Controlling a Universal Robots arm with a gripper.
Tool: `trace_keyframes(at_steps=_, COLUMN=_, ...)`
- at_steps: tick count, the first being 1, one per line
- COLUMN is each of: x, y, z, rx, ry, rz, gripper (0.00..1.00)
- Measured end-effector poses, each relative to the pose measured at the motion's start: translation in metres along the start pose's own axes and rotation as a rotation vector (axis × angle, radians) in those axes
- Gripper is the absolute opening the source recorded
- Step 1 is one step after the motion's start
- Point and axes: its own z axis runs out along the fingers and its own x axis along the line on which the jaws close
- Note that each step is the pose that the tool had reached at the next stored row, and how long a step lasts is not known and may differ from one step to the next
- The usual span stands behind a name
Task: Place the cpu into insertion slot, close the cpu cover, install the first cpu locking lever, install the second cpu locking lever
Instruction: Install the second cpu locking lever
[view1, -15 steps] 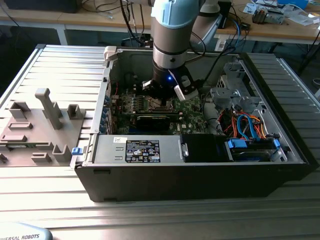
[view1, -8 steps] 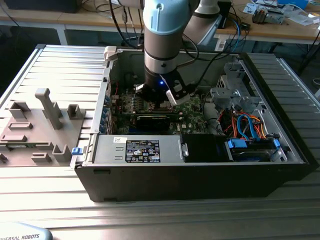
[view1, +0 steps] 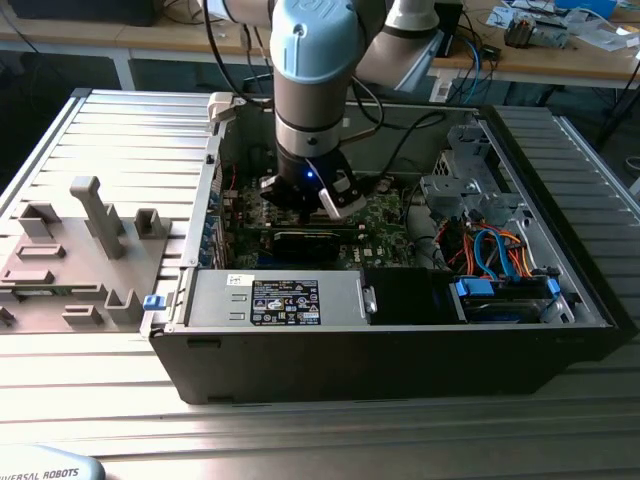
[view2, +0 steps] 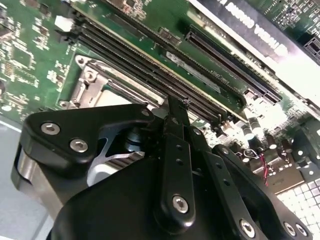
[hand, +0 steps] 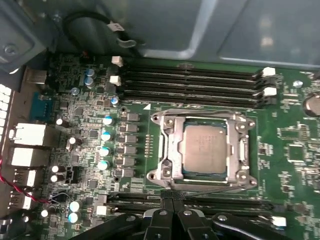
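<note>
In the first wrist view the cpu (hand: 205, 146), a silvery-grey square plate, lies in the insertion slot (hand: 239, 176). The metal cpu cover (hand: 170, 150) lies flat around it. One thin wire locking lever (hand: 200, 107) runs along the slot's side by the memory slots. Another lever (hand: 215, 188) runs along the opposite side, just in front of my fingertips. My gripper (hand: 173, 201) is shut with nothing seen between its fingers, its tips at that lever's edge. The second wrist view has the gripper (view2: 176, 107) beside the slot (view2: 95, 82). In the exterior view it (view1: 310, 200) hangs low inside the computer case.
Long black memory slots (hand: 190, 80) run beside the socket, and card slots (view2: 230, 60) lie in front of the gripper. The open computer case (view1: 400, 350) holds a power supply (view1: 290, 300), a drive cage (view1: 470, 185) and blue cables (view1: 490, 250). A grey fixture (view1: 90, 240) stands at the exterior view's left.
</note>
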Motion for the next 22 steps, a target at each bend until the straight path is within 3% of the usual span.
trace_keyframes(at_steps=7, x=0.0033, y=0.0104, z=0.0060, rx=-0.0004, ry=0.0028, rz=-0.016, gripper=0.11)
trace_keyframes(at_steps=13, x=0.0076, y=0.0103, z=0.0106, rx=-0.0008, ry=0.0038, rz=-0.019, gripper=0.11)
trace_keyframes(at_steps=22, x=0.0110, y=0.0110, z=0.0157, rx=-0.0133, ry=0.0059, rz=-0.033, gripper=0.11)
